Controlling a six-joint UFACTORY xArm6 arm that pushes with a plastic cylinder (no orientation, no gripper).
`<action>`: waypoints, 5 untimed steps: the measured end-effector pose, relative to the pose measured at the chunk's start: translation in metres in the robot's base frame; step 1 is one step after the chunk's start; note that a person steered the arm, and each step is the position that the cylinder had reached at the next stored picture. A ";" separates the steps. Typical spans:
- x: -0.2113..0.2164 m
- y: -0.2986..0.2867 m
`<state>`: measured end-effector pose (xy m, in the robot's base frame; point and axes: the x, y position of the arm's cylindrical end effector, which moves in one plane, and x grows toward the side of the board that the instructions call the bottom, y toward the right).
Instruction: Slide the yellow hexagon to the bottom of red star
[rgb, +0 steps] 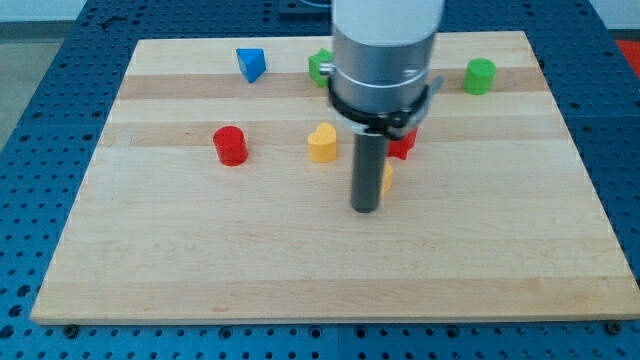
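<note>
Dark rod's tip (366, 209) down on the wooden board (200, 260) — touching the small yellow hexagon block (387, 179) just right of it, below the half-hidden red star block (403, 146).

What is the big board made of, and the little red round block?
The board looks like pale wood with a smooth finish: grain lines and joined planks show. The red round block looks like painted wood or plastic, an even matte red; I can't tell which.

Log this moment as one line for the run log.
tip touching left of yellow hexagon | hexagon just below red star, mostly hidden by rod | yellow heart left, apart
</note>
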<state>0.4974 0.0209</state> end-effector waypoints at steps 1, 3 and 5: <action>-0.035 -0.026; -0.003 0.006; 0.017 0.086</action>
